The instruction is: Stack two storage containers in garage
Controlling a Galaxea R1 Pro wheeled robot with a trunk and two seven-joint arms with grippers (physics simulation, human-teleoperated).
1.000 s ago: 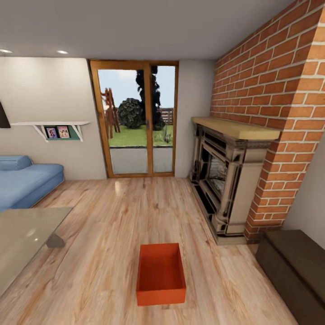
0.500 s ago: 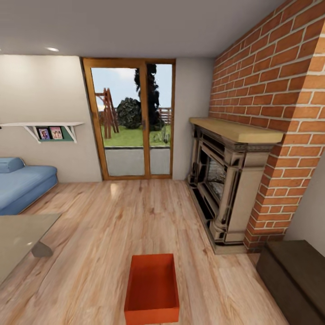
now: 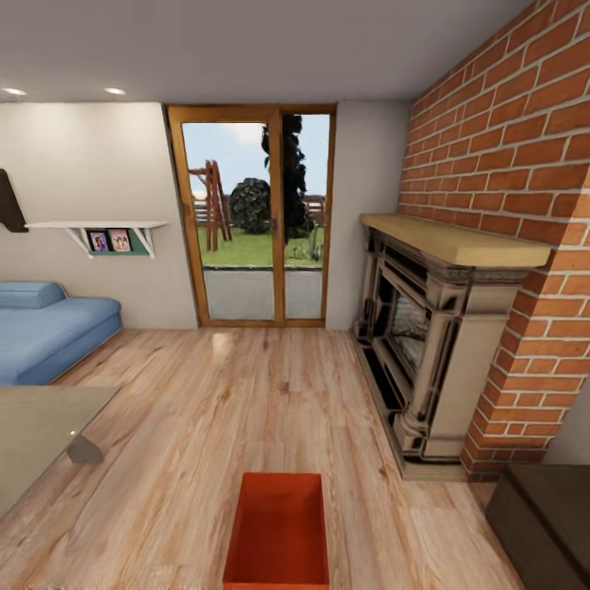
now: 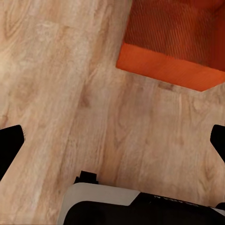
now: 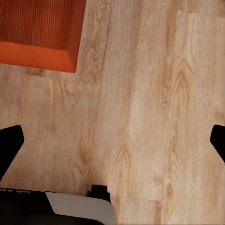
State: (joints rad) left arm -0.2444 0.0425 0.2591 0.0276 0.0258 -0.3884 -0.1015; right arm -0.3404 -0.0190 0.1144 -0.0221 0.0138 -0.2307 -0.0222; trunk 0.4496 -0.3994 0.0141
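One orange-red storage container (image 3: 279,533) sits lidless and empty on the light wood planks of the living room, at the bottom centre of the head view. A corner of the container (image 4: 173,42) lies ahead of my left gripper (image 4: 112,145), which hangs open above bare planks with its dark fingertips (image 4: 9,150) far apart. The right wrist view has the container (image 5: 37,28) off to one side, and my right gripper (image 5: 112,143) is open over the planks, holding nothing. The garage is out of view.
A stone fireplace (image 3: 434,344) in a brick wall (image 3: 508,164) stands at the right, with a dark bench (image 3: 549,516) nearer me. A grey glass coffee table (image 3: 33,426) and a blue sofa (image 3: 49,328) are at the left. A glass door (image 3: 262,221) faces me.
The whole head view has shifted: the camera moved closer and swung a little, so the container now sits lower, at the picture's bottom edge. The container itself has not moved on the planks.
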